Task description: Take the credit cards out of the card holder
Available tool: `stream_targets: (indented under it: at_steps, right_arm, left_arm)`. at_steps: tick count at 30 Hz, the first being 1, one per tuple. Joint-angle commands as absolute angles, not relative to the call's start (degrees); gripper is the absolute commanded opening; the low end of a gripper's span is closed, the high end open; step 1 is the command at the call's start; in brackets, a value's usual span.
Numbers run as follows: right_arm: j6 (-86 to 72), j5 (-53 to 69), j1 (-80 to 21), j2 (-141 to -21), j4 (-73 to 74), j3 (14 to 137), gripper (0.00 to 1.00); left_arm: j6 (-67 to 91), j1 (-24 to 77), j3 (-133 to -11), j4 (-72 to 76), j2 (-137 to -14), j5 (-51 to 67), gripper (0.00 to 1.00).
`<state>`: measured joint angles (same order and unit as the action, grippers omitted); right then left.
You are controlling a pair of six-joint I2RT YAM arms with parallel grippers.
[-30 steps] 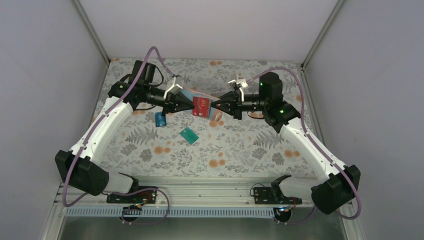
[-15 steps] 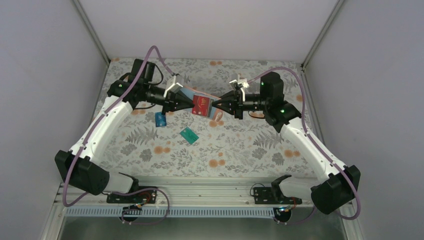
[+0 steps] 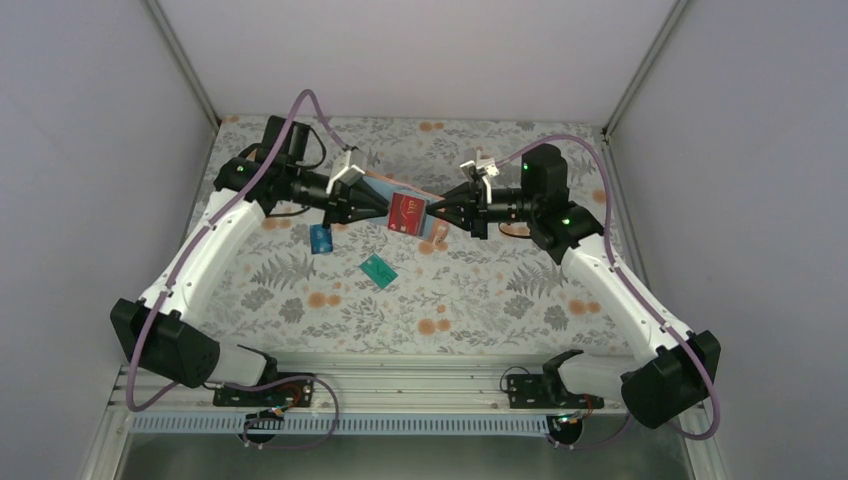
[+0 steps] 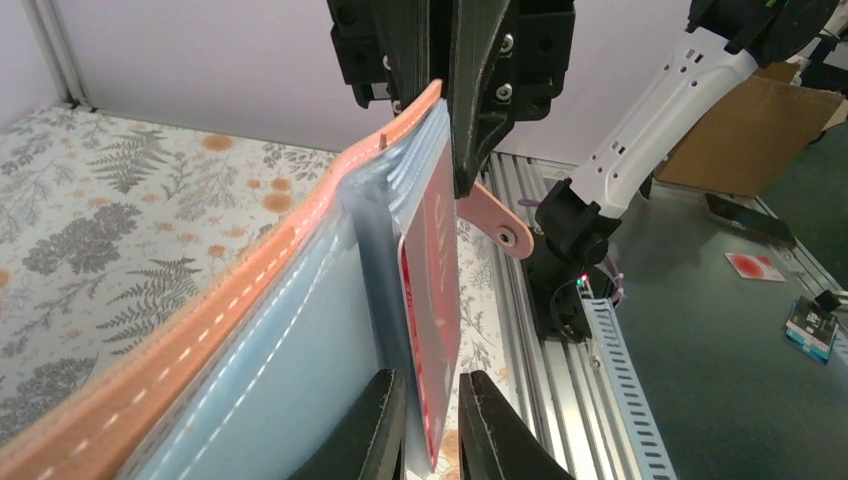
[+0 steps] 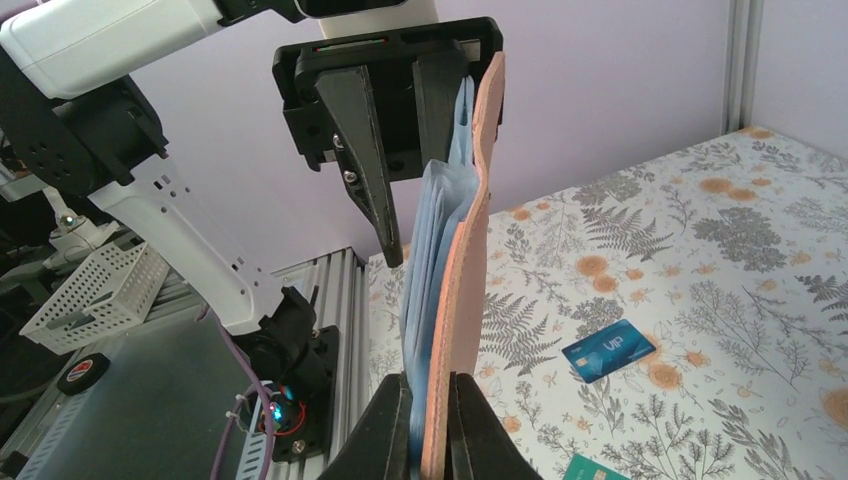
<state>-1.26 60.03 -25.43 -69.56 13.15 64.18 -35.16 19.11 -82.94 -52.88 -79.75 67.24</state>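
The card holder (image 3: 378,188), tan leather with pale blue sleeves, hangs in the air between both arms. My right gripper (image 5: 428,425) is shut on the card holder's (image 5: 465,270) right end. A red card (image 4: 435,290) sticks out of a sleeve of the holder (image 4: 250,330). My left gripper (image 4: 432,425) straddles the card's edge, jaws slightly parted, with a thin gap showing beside the card. From above, the red card (image 3: 407,212) sits between the left gripper (image 3: 386,208) and the right gripper (image 3: 432,213). A blue card (image 3: 320,238) and a teal-green card (image 3: 378,269) lie on the table.
The floral tablecloth (image 3: 480,290) covers the table, with grey walls on three sides. The blue card (image 5: 608,350) and a corner of the teal card (image 5: 600,470) lie below the holder. An aluminium rail (image 3: 420,385) carries the arm bases at the near edge.
The left jaws have parted a little around the red card. The holder and card have shifted slightly to the right. The right gripper keeps its hold.
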Motion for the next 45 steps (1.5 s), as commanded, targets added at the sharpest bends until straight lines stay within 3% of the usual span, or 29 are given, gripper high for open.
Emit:
stream_targets:
  at_steps: [1,5,8,10,12,13,20,23,45]
  right_arm:
    - [-0.4,61.8,-24.9,-69.4,13.4,65.3,0.04]
    - [0.0,61.9,-25.0,-69.4,13.7,65.3,0.04]
    - [0.1,62.3,-24.9,-69.4,13.7,65.4,0.04]
    - [0.1,62.6,-25.0,-69.4,13.8,65.5,0.04]
    - [0.3,62.5,-24.9,-69.4,14.1,65.8,0.04]
    - [0.5,62.4,-24.9,-69.4,14.3,65.9,0.04]
    - [1.3,62.5,-24.9,-69.4,15.6,66.2,0.04]
    - [1.4,62.5,-24.9,-69.2,15.9,66.4,0.04]
    - [2.5,62.3,-24.3,-68.7,17.7,66.7,0.04]
  left_arm:
    - [-34.4,20.2,-83.3,-49.6,-80.5,69.2,0.15]
    - [-35.4,21.0,-84.8,-51.4,-81.9,68.7,0.23]
    - [-34.7,21.2,-83.8,-49.7,-81.3,67.5,0.24]
    - [-34.9,21.3,-83.8,-49.7,-81.3,66.9,0.2]
    - [-35.3,21.4,-84.0,-50.1,-81.2,66.7,0.05]
    - [-35.6,21.4,-84.4,-50.9,-81.2,66.7,0.03]
    - [-38.2,21.0,-85.2,-53.7,-80.7,68.2,0.09]
    - [-38.3,21.0,-85.6,-53.9,-81.2,69.2,0.03]
    - [-37.0,18.2,-83.9,-52.0,-79.5,68.3,0.02]
